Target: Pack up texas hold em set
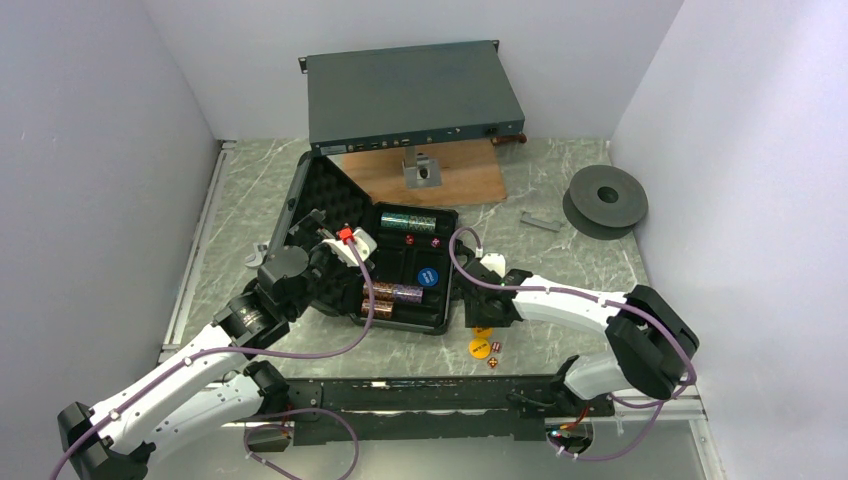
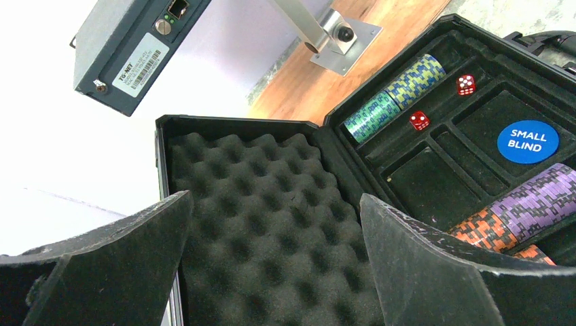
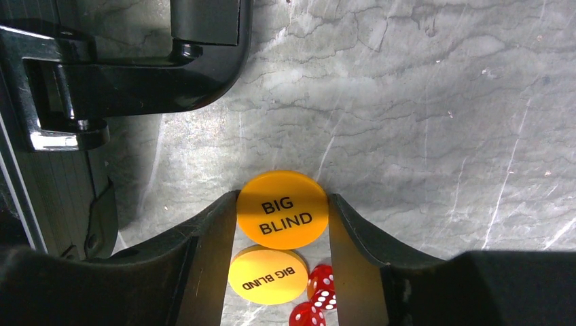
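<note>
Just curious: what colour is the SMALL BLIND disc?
The disc is blue with white lettering; the left wrist view shows it best.

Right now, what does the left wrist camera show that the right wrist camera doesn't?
Only left wrist: the foam-lined lid, chip stacks, a blue SMALL BLIND disc, and the open left pincer. Only right wrist: the right pincer closed on an orange BIG BLIND disc, with a yellow BIG BLIND disc on the table. Both: the black case and red dice.

Overhead rear view, wrist cameras near case [image 1: 322, 190]
</note>
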